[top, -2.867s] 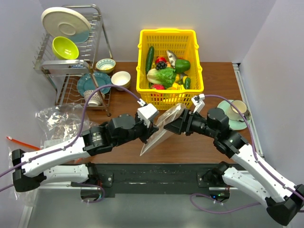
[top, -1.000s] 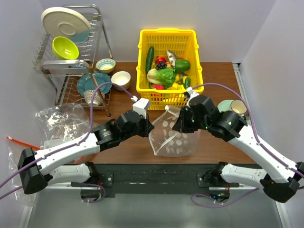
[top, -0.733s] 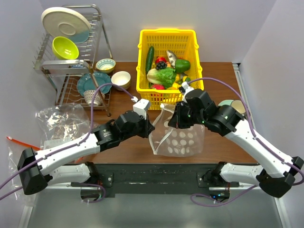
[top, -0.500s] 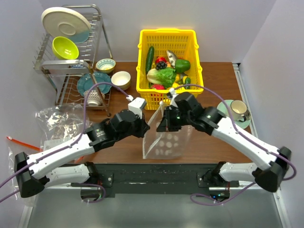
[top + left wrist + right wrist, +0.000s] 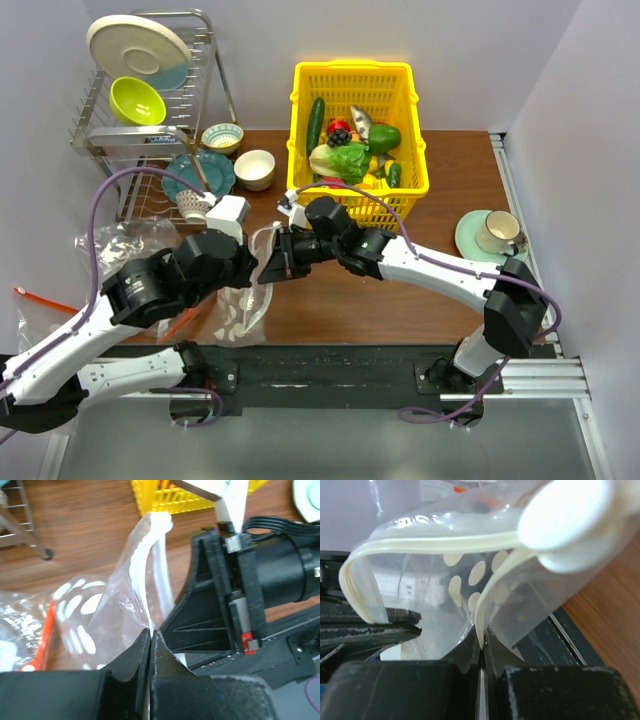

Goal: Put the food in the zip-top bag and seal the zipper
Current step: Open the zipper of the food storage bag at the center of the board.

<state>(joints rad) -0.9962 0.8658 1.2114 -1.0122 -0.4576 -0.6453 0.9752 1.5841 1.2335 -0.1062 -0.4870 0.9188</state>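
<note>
- Black fingers of the left gripper [image 5: 150,632] were pressed together on the film of the bag [image 5: 107,612], just below its mouth, with no gap between them.
- Right gripper [image 5: 481,645] was likewise clamped, on one lip of the zipper [image 5: 445,544]. The other lip curved away toward the left fingers, so the mouth stood partly open between the two.
- Seen from above, the bag hung crumpled between both grippers, over the near left part of the table [image 5: 440,290]. Whether its bottom rested on the wood could not be told.
- Food [image 5: 350,155] lay in the yellow basket [image 5: 352,68] at the back, well apart from the bag, and none showed inside the bag.
- The step in hand looked like spreading the mouth. To do it well, the grippers should draw apart evenly and only until the lips are taut, since a harder pull could slip the thin film out of a pinch.
- The mouth would best face up and toward the basket, and the bag should be settled on the table before either gripper lets go to fetch food.
- Plain bags [image 5: 120,250] lay just beside the left arm, and the dotted bag should be held clear of them.
</note>
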